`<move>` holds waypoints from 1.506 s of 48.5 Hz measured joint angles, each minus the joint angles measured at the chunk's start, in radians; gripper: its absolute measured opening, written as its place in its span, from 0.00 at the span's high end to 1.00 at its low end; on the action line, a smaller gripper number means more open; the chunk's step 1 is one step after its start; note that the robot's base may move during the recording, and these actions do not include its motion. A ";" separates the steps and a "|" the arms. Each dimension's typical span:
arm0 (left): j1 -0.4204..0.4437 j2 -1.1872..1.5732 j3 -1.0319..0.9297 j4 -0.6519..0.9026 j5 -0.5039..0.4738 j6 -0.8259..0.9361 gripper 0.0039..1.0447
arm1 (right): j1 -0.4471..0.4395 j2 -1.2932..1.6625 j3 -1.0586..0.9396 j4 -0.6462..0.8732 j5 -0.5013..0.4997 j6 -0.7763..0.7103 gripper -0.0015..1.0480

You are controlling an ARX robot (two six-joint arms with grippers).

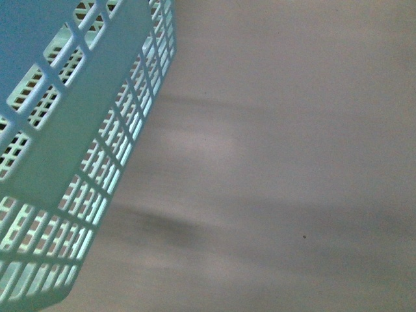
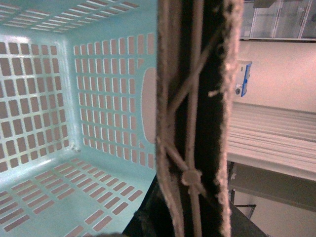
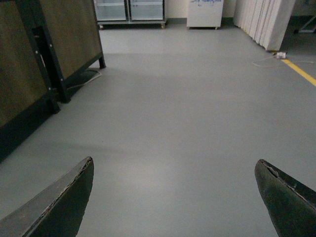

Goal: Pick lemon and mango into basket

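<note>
The turquoise basket (image 1: 71, 149) hangs tilted at the left of the front view, off the grey floor. From the left wrist I look into its lattice floor and walls (image 2: 74, 123); no fruit lies inside. My left gripper (image 2: 190, 217) is shut on the basket's brown handle (image 2: 197, 98), which is tied with pale zip ties. My right gripper (image 3: 175, 182) is open over bare grey floor, nothing between its fingers (image 3: 59, 202). The lemon and the mango are out of view.
A dark wood-panelled stand (image 3: 44, 54) on black legs stands by the right gripper. Glass-door cabinets (image 3: 131, 10), a white unit (image 3: 205, 12) and white panels (image 3: 264, 22) line the far wall. A yellow floor line (image 3: 301, 73) runs past them.
</note>
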 joint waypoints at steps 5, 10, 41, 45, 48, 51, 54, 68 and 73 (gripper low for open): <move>0.000 0.000 0.000 0.000 0.000 -0.001 0.95 | 0.000 0.000 0.000 0.000 0.000 0.000 0.08; 0.000 0.000 0.000 0.000 0.001 -0.001 0.95 | 0.000 0.000 0.000 0.000 0.000 0.000 0.08; 0.000 0.000 0.000 0.000 0.001 -0.002 0.95 | 0.000 0.000 0.000 0.000 0.000 0.000 0.08; 0.000 0.000 0.000 0.000 0.001 -0.003 0.95 | 0.000 0.000 0.000 0.000 0.000 0.000 0.08; 0.000 0.000 0.000 0.000 0.001 -0.002 0.95 | 0.000 0.000 0.000 0.000 0.000 0.000 0.08; 0.000 0.000 0.000 0.000 0.001 -0.002 0.95 | 0.000 0.000 0.000 0.000 0.000 0.000 0.08; 0.000 0.000 0.000 0.000 0.000 -0.001 0.95 | 0.000 0.000 0.000 0.000 0.000 0.000 0.08; 0.000 0.000 0.000 0.000 0.001 -0.003 0.95 | 0.000 0.000 0.000 0.000 0.000 0.000 0.08; 0.000 0.000 0.000 0.000 0.000 -0.002 0.95 | 0.000 0.000 0.000 0.000 0.000 0.000 0.08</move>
